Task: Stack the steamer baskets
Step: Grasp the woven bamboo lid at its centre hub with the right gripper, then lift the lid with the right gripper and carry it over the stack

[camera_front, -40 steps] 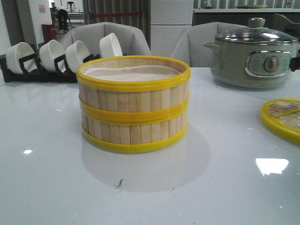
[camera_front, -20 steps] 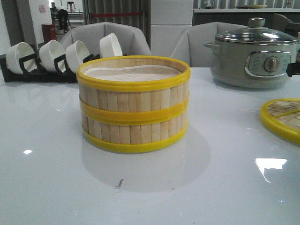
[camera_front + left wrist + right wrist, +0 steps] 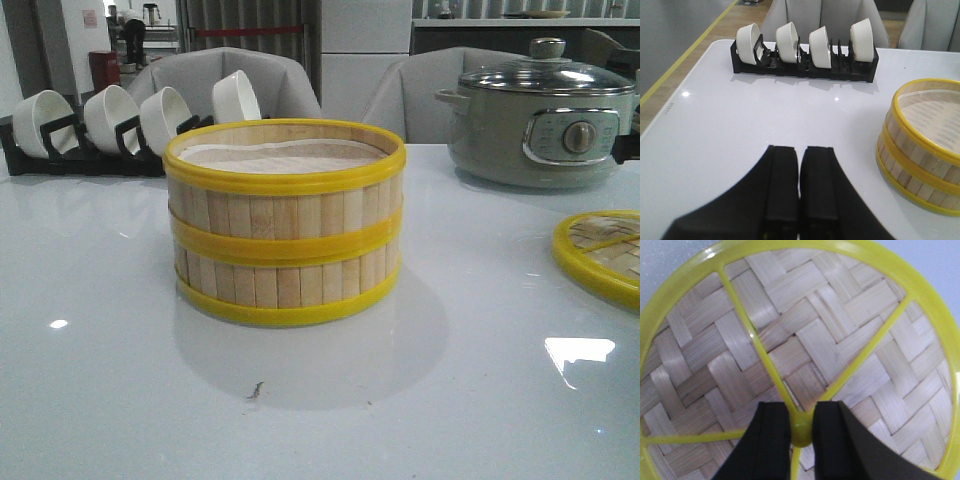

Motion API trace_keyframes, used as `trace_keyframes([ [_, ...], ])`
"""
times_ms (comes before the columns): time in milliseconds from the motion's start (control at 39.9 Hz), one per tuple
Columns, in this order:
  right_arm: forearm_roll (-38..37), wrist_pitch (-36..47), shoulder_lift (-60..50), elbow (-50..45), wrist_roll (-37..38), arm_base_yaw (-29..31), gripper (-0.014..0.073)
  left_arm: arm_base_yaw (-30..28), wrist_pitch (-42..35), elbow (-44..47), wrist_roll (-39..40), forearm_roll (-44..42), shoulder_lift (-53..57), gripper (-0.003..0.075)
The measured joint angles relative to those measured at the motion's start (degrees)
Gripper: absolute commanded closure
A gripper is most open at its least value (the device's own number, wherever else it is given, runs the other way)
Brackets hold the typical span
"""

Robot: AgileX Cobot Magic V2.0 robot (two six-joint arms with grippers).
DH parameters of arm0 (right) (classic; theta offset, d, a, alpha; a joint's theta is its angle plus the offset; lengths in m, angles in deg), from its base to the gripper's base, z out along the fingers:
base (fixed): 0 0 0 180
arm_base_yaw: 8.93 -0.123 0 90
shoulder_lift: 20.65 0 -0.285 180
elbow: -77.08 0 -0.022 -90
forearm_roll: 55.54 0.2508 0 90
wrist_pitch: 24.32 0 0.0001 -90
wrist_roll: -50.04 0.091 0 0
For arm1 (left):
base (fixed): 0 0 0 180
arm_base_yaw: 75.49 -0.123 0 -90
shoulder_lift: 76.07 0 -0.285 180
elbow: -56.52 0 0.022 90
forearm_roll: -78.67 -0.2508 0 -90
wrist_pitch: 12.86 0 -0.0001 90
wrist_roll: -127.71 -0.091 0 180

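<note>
Front, baskets: I see the two steamer baskets [image 3: 285, 222] stacked one on the other, mid-table [image 3: 120, 390], white liner showing in the top tier.
Front, surroundings: grey pot [image 3: 540, 112] at back right; woven lid [image 3: 603, 255] flat at right edge; bowl rack [image 3: 95, 135] at back left.
Left wrist: left gripper [image 3: 799, 187] hangs over bare table, jaws together, holding nothing; the stack sits off to one side, rack of white bowls beyond.
Right wrist: right gripper [image 3: 801, 440] is directly over the lid, its fingers [image 3: 772, 440] either side of the yellow centre knob [image 3: 801, 432]; I cannot tell whether they grip it.
</note>
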Motion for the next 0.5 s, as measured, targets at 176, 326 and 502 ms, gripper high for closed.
trace_keyframes([
  [176, 0.0, -5.8, -1.4, 5.8, 0.0, -3.2, 0.0546, 0.0, 0.0, 0.0, 0.0, 0.0, 0.0, 0.0631],
  [326, 0.0, -11.9, -3.5, 16.1, 0.0, -9.2, 0.0546, 0.0, 0.0, 0.0, 0.0, 0.0, 0.0, 0.0631],
  [502, 0.0, -17.4, -3.9, 27.6, 0.0, -18.9, 0.0546, 0.0, 0.0, 0.0, 0.0, 0.0, 0.0, 0.0631],
])
